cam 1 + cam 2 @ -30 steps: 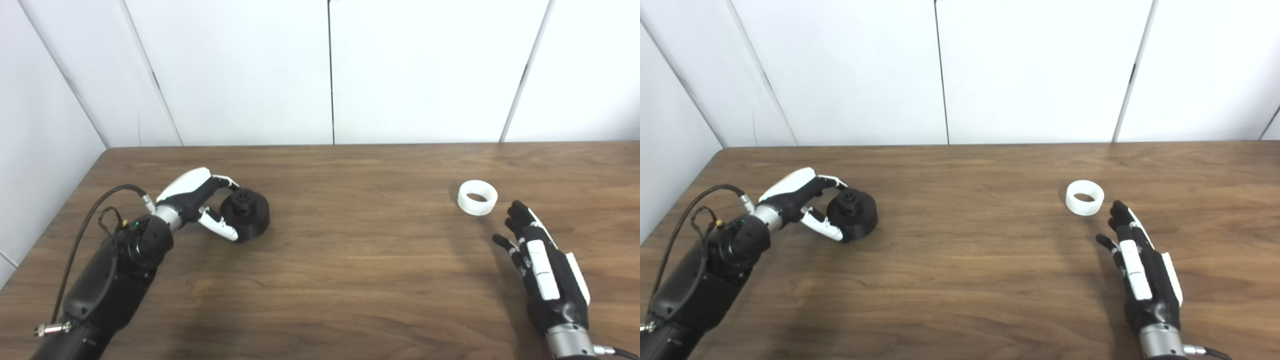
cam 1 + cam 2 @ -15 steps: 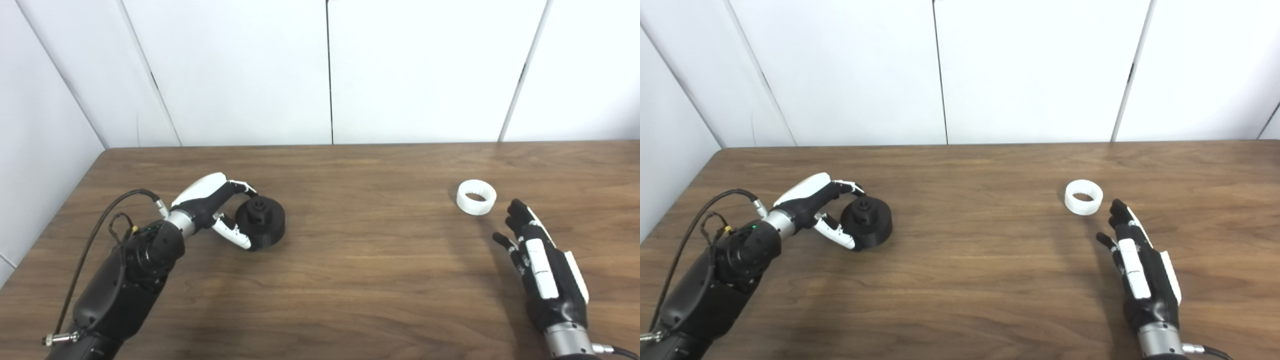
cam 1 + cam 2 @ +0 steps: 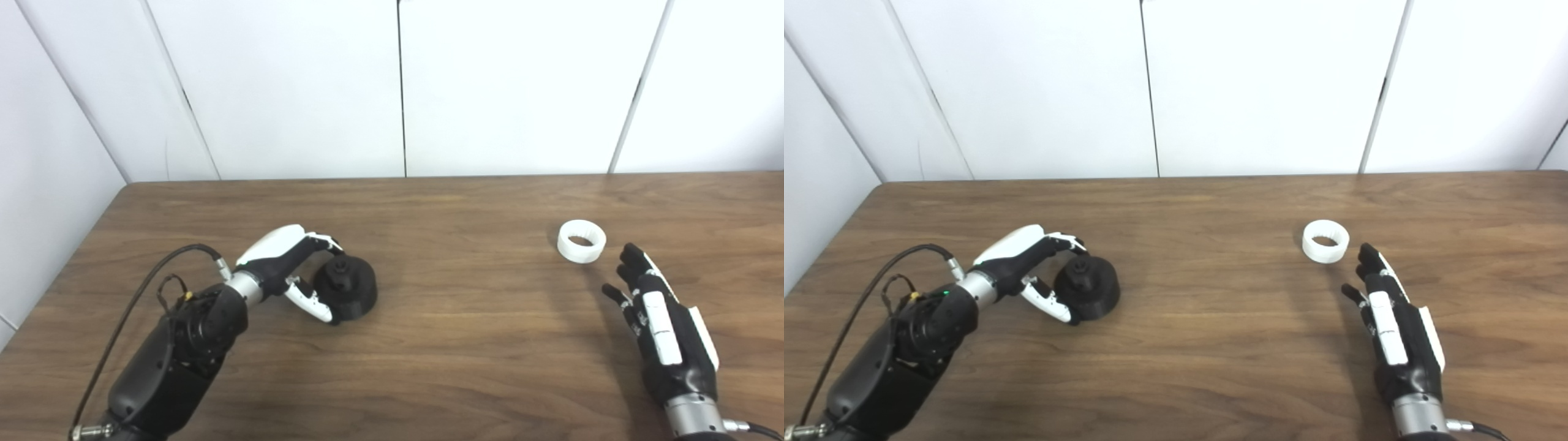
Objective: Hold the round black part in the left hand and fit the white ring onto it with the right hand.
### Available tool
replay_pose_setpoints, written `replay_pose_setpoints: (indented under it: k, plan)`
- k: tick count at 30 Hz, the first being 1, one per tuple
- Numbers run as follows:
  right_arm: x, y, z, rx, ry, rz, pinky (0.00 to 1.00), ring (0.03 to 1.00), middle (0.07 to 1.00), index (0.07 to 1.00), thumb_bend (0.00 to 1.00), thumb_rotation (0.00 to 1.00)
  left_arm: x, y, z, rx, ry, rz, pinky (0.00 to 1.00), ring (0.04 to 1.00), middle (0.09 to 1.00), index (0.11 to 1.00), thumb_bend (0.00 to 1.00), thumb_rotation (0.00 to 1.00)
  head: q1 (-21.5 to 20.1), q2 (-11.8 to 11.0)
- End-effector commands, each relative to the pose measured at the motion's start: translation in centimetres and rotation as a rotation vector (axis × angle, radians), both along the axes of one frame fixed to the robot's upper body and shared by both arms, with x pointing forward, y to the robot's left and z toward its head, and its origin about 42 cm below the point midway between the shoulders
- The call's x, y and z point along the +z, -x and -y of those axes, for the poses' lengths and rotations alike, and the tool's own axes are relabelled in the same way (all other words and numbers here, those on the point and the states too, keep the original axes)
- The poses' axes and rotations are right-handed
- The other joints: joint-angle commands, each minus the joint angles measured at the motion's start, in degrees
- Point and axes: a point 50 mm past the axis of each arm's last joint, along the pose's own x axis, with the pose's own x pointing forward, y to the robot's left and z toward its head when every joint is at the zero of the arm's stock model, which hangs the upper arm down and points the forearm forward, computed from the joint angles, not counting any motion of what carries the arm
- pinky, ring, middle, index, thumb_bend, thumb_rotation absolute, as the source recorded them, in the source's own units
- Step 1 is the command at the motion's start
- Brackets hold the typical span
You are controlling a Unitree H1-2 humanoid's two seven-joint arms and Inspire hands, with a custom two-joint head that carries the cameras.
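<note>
Nearest, the right hand (image 3: 658,318) hovers above the table with fingers spread, holding nothing. Just beyond its fingertips the white ring (image 3: 581,241) sits on the wooden table (image 3: 465,343), bare wood between them. Left of centre, the left hand (image 3: 288,269) grasps the round black part (image 3: 349,289), which rests on the table. White wall panels (image 3: 294,86) stand behind.

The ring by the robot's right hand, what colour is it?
White ring, clearest in the left eye view.
</note>
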Motion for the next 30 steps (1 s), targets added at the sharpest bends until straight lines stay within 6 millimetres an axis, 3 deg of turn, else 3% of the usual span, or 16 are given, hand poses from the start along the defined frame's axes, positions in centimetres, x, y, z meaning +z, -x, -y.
replay_pose_setpoints:
  k: [1, 19, 30]
  plan:
    - [1.2, 0.4, 0.1, 0.0, 0.002, 0.05, 0.87, 0.968, 0.952, 0.923, 0.65, 0.8, 1.6, -0.1, 0.7, -0.047, -0.027, 0.058, 0.85, 0.967, 0.907, 0.705, 0.86, 0.14, 0.0, 0.2]
    - [1.2, 0.6, 0.0, -0.007, 0.008, 0.048, 0.86, 0.961, 0.947, 0.923, 0.65, 0.81, -0.2, 2.7, 3.9, -0.198, -0.033, 0.052, 0.85, 0.964, 0.904, 0.701, 0.88, 0.23, -0.2, 0.5]
    - [1.3, 0.7, -0.1, -0.012, 0.011, 0.043, 0.86, 0.952, 0.937, 0.914, 0.65, 0.8, -0.6, 4.6, 6.4, -0.28, -0.002, 0.061, 0.86, 0.963, 0.904, 0.698, 0.9, 0.22, -0.3, 0.6]
